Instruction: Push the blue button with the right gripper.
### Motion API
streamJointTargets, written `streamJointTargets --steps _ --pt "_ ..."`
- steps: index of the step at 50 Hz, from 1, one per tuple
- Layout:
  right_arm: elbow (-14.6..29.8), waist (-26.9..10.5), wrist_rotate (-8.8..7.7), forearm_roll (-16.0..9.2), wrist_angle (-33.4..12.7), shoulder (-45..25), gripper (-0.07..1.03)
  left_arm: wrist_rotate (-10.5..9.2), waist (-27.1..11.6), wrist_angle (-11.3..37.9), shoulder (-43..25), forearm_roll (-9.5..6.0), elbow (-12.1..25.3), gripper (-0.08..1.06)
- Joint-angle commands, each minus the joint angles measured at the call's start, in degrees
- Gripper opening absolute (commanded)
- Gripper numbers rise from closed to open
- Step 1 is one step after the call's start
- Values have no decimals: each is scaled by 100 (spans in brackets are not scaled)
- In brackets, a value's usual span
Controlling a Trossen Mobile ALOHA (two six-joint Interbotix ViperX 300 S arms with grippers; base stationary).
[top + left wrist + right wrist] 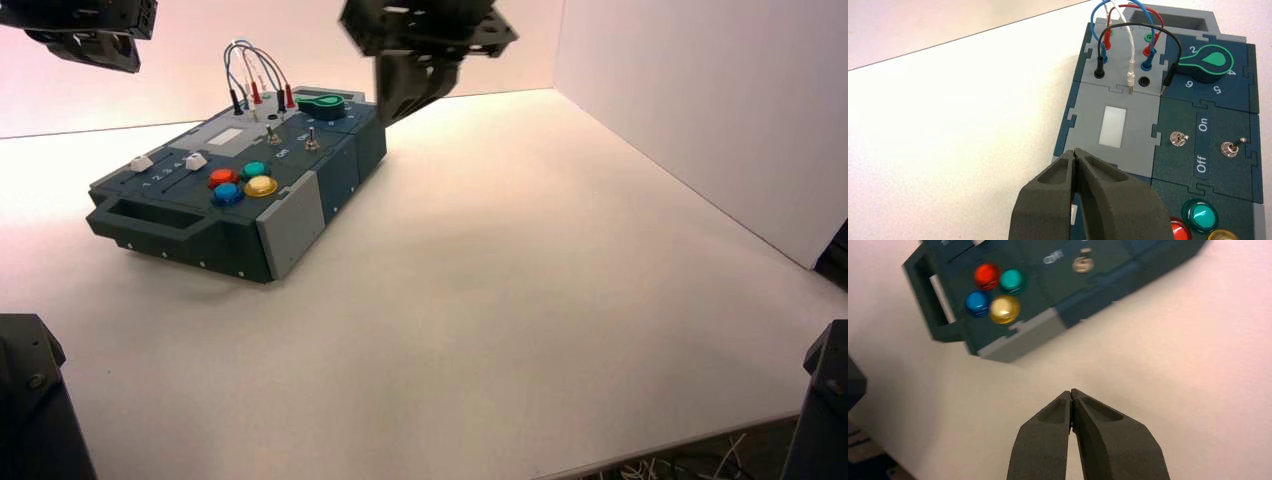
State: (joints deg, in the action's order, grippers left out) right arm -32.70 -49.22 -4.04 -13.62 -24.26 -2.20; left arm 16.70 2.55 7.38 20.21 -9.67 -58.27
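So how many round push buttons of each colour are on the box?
Red push button: 1
Blue push button: 1
Teal-green push button: 1
Yellow push button: 1
Total: 4

Bright table, blurred right wrist view

You have bright light on the pale, smooth table (500,300), whitest around the far side of the dark green and grey button box (240,170). Your high view shows a soft, faint shadow just beside the box's near edge. Your left wrist view is crisp on its lettering; your right wrist view smears the box, its coloured domes included.
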Motion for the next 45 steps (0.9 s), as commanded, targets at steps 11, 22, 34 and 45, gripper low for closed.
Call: streamJointTargets --steps 11,22,34,45 --pt "580 -545 -9 -26 -158 -193 -2 53 79 -79 53 26 26 -3" --pt "686 -571 -18 -18 -185 -211 -2 53 79 -88 18 18 18 -3" --pt "940 -738 -18 -26 -281 -352 -2 53 79 -88 9 18 9 -3" --pt "1187 -800 -9 -35 -439 -527 -2 44 79 -97 9 18 9 -3"
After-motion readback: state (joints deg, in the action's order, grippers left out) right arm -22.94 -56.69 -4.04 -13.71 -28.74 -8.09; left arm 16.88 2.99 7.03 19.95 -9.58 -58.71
